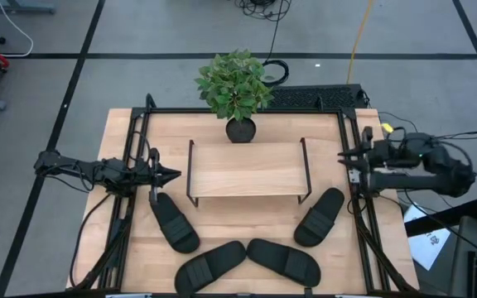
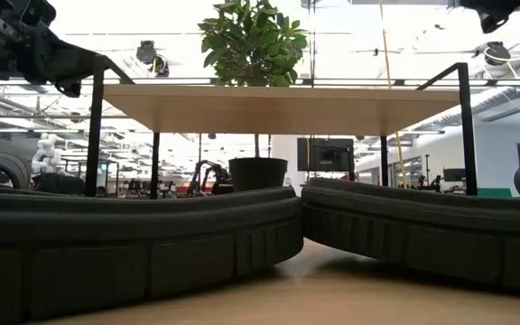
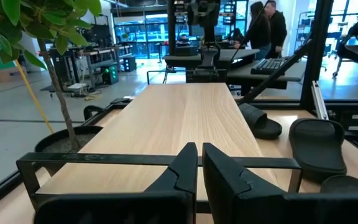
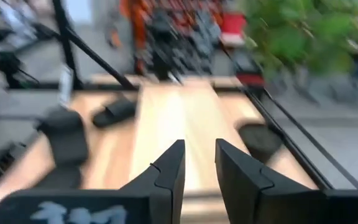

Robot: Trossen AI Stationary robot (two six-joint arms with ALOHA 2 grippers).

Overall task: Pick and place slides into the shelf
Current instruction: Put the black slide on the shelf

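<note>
Black slides lie in an arc on the wooden desk (image 1: 122, 257) in front of the shelf (image 1: 247, 170): one slide (image 1: 175, 222) at the left, two slides (image 1: 209, 266) (image 1: 283, 261) toe to toe along the near edge, and a fourth slide (image 1: 320, 217) at the right, none of them on the shelf, behind which stands a potted plant (image 1: 235, 91). The left hand (image 1: 171, 175) hovers just beside the shelf's left end with its fingers nearly together and nothing between them. The right hand (image 1: 344, 155) is moving near the shelf's right end, fingers a little apart and empty.
</note>
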